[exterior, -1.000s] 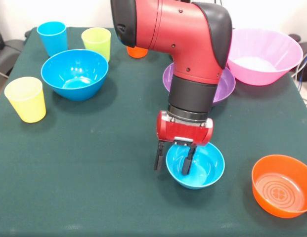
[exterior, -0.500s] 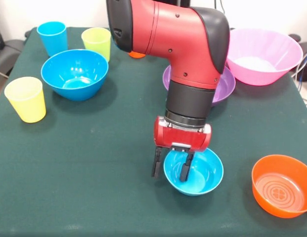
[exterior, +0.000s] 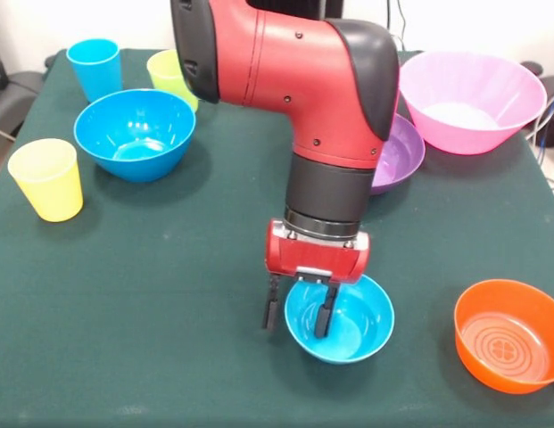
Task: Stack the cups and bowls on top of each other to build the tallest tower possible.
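Worktop [exterior: 169, 267]: dark green cloth, with a pale wall behind it.
Pincer [exterior: 297, 318]: spread, one finger inside the light-blue bowl [exterior: 348, 325], the other outside its rim.
Landmark: the light-blue bowl; orange bowl [exterior: 508, 334] to its right, deep blue bowl [exterior: 134, 134] and yellow cup [exterior: 46, 178] far to its upper left.

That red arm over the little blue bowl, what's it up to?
The pincer straddles the rim of the small light-blue bowl, one finger inside and one outside, not gripping it. Nothing is stacked yet: the orange bowl, deep blue bowl, purple bowl, pink bowl and the cups sit apart on the green table.
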